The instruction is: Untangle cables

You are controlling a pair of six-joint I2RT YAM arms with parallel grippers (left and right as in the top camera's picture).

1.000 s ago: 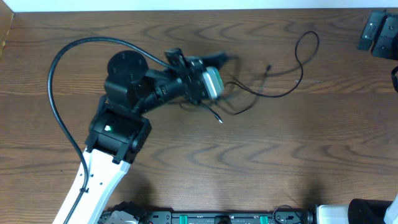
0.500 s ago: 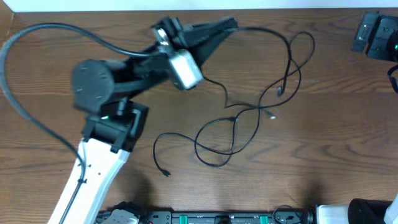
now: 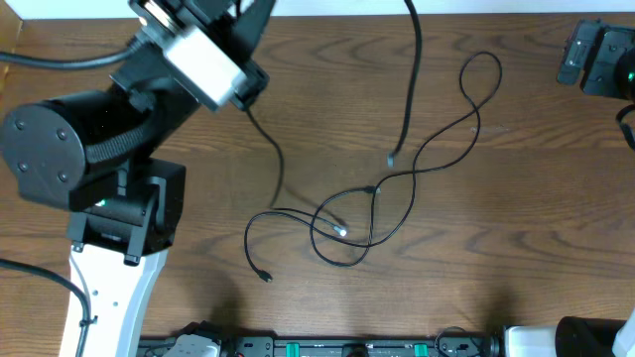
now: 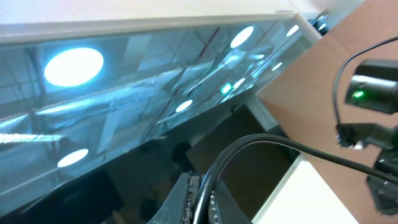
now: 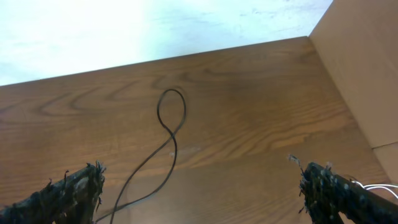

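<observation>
left gripper [image 4: 200, 190] is up high, well above the table [image 3: 516, 248], fingers all but closed w/ the black cable [image 4: 273, 142] pinched btwn them; in the overhead one strand drops from the grip to the tangle [image 3: 369, 203] mid-table; another hangs in from the top edge and ends in a free plug [image 3: 395, 159] just beside the crossing; the rest lies flat: far loop [image 3: 483, 74] toward the right, a tail w/ a second plug [image 3: 266, 278] nr the front edge, a pale plug tip [image 3: 342, 230] inside the tangle; can't tell if a white cord is in there; right gripper [image 5: 199, 186] sits at the far right corner, fingers spread wide, holding nothing, the far loop in its view.

step in hand, prob: draw the held strand up and out so the crossings slide apart; to do it well: keep the pinch firm, pull slow and steady away from the tangle so loops open rather than cinch; watch the crossing; if it tightens, stop, lower, give slack; the bunch looks light and wd prob drag along, so the right arm cd pin the far loop as an anchor; mind the free plug doesn't snag in a loop.
</observation>
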